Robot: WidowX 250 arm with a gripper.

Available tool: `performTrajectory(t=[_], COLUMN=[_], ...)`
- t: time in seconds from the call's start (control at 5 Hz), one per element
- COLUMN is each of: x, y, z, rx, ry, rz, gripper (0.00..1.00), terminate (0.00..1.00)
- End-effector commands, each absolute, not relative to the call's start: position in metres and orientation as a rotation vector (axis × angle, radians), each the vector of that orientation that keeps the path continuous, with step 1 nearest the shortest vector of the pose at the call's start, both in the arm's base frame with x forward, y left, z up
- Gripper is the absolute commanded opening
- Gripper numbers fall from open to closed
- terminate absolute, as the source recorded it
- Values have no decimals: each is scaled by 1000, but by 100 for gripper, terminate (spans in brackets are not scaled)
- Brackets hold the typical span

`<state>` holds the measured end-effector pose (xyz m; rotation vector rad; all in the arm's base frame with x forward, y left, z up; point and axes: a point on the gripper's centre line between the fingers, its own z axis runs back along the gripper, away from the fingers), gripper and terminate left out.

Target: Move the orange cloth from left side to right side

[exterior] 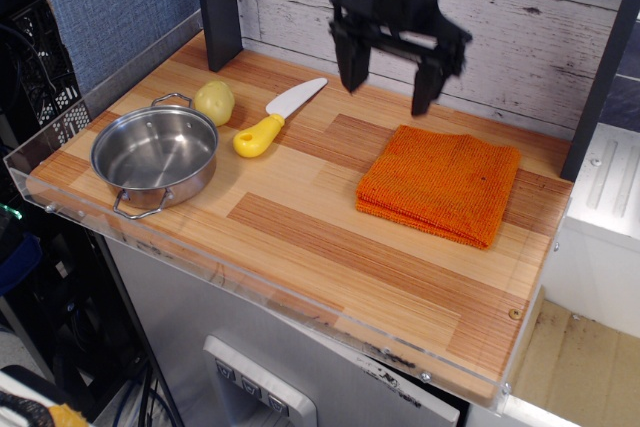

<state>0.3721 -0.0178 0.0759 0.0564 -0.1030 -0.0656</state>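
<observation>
- One tool [390, 80] is hanging with its jaws spread wide and empty, above the back of the surface [300, 237].
- One orange cloth [440, 183] is lying folded just below and in front of the tool.
- Pinching only the top layer is risking an unfolding, dragging cloth.
- One pan [155, 152], one knife [275, 117] and one potato [214, 102] are sitting well off to the tool's side.

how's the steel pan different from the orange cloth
The steel pan is round, shiny metal with raised walls and two loop handles; the orange cloth is roughly square, coarse knit and folded flat in layers. The pan sits on the left side of the wooden table, the cloth on the right. Both rest on the table, apart from the tool.
</observation>
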Motion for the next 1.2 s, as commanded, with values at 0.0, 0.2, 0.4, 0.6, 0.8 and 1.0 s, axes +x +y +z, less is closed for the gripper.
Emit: performTrajectory(t=[0.0, 0.2, 0.4, 0.6, 0.8, 1.0], x=[368, 362, 358, 358, 362, 363], y=[-44, -52, -58, -56, -56, -55], z=[67, 61, 55, 46, 40, 32], rx=[34, 1, -3, 27, 42, 48], ry=[-121, -107, -98, -108, -120, -117], rz=[-71, -68, -70, -61, -67, -58], gripper=[100, 100, 100, 100, 100, 100], terminate=[0, 0, 0, 0, 0, 0])
